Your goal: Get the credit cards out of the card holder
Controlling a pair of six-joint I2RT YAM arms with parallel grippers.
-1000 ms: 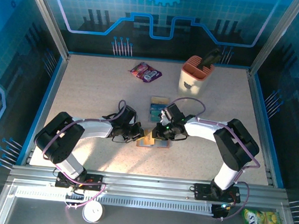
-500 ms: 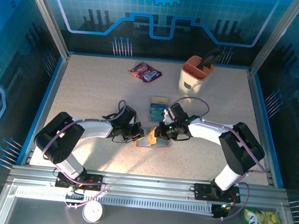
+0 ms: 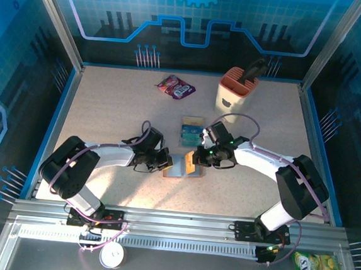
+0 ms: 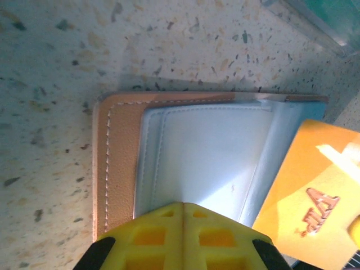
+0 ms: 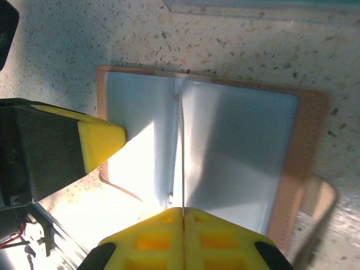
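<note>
The left hand (image 3: 163, 162) has its yellow pads pressed together and bears down on the left flap of the card holder (image 3: 175, 170), which lies open on the desk (image 3: 107, 103) between the two hands. The right hand (image 3: 197, 157) is clamped narrow on an orange card (image 3: 190, 166), seen edge-on between its pads from the right wrist and lined up with the holder's fold. Whether the card's far edge has cleared the grey-blue pocket cannot be told.

Just beyond the right hand, two teal cards (image 3: 190, 131) lie flat and apart from the holder. Farther beyond stand a peach caddy (image 3: 235, 92) and a purple snack packet (image 3: 176, 88), both well apart from the hands. Bare desk lies open outward of each hand and on the near side of the holder; the holder's stitched tan edge is free on its left and far sides.

Compared with a second ago, the orange card stands further out of the holder, the right elbow has swung outward, and the left hand has stayed put
</note>
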